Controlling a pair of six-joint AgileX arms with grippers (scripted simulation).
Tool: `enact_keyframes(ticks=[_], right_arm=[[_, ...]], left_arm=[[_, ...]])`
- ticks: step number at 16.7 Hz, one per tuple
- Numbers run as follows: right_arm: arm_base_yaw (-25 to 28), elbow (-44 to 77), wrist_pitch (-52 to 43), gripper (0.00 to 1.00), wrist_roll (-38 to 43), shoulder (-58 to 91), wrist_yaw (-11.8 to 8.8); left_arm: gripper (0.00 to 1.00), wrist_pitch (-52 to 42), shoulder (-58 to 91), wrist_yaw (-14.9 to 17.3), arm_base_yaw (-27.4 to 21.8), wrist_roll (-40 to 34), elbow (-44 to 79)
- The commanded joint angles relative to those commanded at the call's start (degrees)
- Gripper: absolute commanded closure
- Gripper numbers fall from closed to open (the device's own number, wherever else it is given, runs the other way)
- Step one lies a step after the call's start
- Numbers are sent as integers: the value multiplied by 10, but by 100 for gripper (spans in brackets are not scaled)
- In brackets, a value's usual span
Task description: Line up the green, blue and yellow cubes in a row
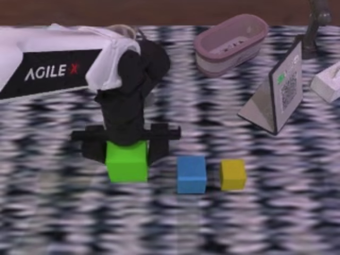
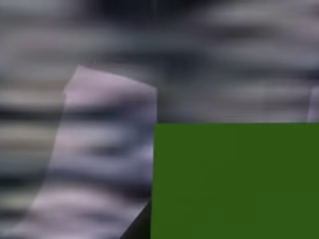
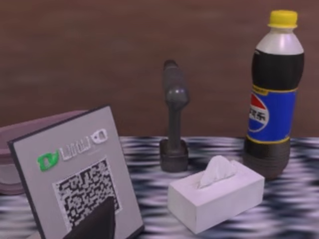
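Top view, left half of patterned black-and-white worktop (image 1: 53,223): left claw (image 1: 126,150) lowered over large matte lime-green cube (image 1: 127,162), dark fingers (image 1: 159,146) flanking cube on both sides. Fingers close against cube faces; actual grip or slight gap: cannot tell. Cube apparently resting on or just above worktop.

Left wrist view: green cube face filling lower right of picture, pale finger pad (image 2: 99,149) beside it with no strip of worktop showing between; contact not confirmed.

Row partners: medium matte sky-blue cube (image 1: 191,173) near green cube, toward top view's right; small matte mustard-yellow cube (image 1: 232,174) just beside blue cube, a narrow gap between. Green cube sitting slightly higher in picture than the other two, with a wider gap to blue than blue to yellow.

Right claw: only a dark finger showing, at bottom of right wrist view; right arm idle off to the right, wrist camera facing background items.

Risks, judged:
- Right-hand finger nearest blue cube; opening wide or sliding rightward likely to nudge blue cube, then yellow, out of line.
- Release from a tilt or a height: green cube skewed against row.
- Lifting with a pad clinging: cube dragged off line.

Open room: wide bare worktop left of and below green cube; straight upward retreat clear. Pink oval open container (image 1: 231,43), grey QR-code placard (image 1: 279,87) and white tissue box (image 1: 329,82) well apart across upper right.
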Motion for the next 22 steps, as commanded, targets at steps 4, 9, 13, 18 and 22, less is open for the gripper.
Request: enact_keyframes(ticks=[4, 9, 13, 18, 22], right_arm=[[0, 0, 0, 0, 0, 0, 0], [0, 0, 0, 0, 0, 0, 0], [0, 0, 0, 0, 0, 0, 0], [0, 0, 0, 0, 0, 0, 0], [0, 0, 0, 0, 0, 0, 0]], left_arm=[[100, 62, 22, 0, 0, -2, -40], [92, 64, 22, 0, 0, -2, -41], [62, 64, 22, 0, 0, -2, -41], [25, 64, 22, 0, 0, -2, -41], [0, 64, 22, 0, 0, -2, -41]])
